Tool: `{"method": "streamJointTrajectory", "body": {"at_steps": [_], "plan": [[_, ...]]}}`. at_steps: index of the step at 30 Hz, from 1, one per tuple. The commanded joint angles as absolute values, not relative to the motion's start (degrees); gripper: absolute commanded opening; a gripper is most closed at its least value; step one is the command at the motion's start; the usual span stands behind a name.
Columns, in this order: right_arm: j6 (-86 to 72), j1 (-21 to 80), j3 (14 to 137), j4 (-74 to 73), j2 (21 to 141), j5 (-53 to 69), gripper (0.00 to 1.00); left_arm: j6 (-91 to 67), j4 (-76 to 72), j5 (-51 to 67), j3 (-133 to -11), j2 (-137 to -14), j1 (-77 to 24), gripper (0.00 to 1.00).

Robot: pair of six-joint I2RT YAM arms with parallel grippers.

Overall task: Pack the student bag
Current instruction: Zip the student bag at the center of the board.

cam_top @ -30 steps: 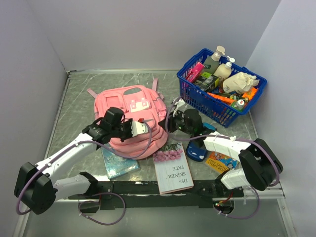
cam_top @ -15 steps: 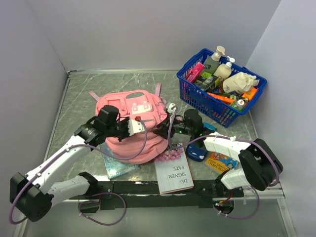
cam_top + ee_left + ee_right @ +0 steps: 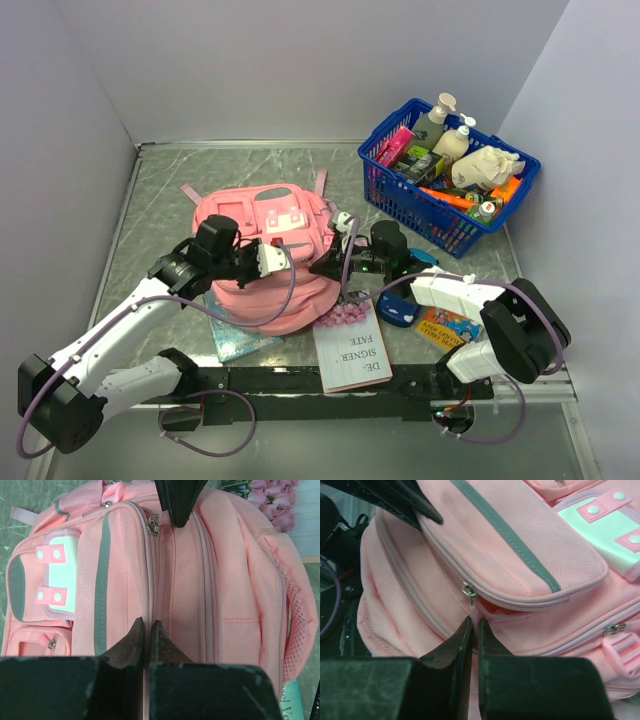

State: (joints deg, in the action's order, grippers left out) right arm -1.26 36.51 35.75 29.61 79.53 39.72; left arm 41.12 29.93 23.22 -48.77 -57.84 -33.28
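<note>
The student bag [image 3: 262, 262], a pink backpack, lies on its back in the middle of the table between my two arms. My left gripper [image 3: 277, 256] is shut on a fold of its fabric beside a zip seam [image 3: 148, 628]. My right gripper [image 3: 334, 266] reaches the bag from the right. Its jaws are shut on the pale pink zipper pull [image 3: 473, 616], which hangs from a metal slider [image 3: 468, 589] under the front pocket [image 3: 520, 545]. The zip there gapes a little. The right fingertip [image 3: 177, 502] shows at the top of the left wrist view.
A blue plastic basket [image 3: 400, 200] full of bottles and small items stands at the back right. A flower-covered book [image 3: 350, 342] lies in front of the bag, a blue-green book [image 3: 240, 338] partly under it. A small colourful booklet [image 3: 447, 326] and a blue object [image 3: 398, 306] lie by the right arm.
The left gripper pulled the bag up a little and drew it slightly nearer. The right gripper moved in to the bag and closed on the zipper pull.
</note>
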Motion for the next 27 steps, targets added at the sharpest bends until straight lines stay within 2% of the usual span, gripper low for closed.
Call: {"method": "streamJointTrajectory", "body": {"at_steps": [1,13,20,27], "plan": [[-0.53,37.18,38.06,29.1,78.14,39.47,0.0,42.19,24.26,27.6,-48.69,-55.64,-33.75,0.01],[-2.02,34.28,36.83,22.07,75.15,28.4,0.0,43.59,25.22,26.37,-46.5,-53.7,-33.75,0.01],[-4.75,31.2,39.55,16.18,77.33,22.77,0.0,44.47,26.54,27.42,-45.97,-52.74,-33.75,0.01],[-5.63,31.11,45.61,15.73,83.22,25.92,0.0,48.42,31.19,31.55,-47.28,-52.12,-33.75,0.01]]}}
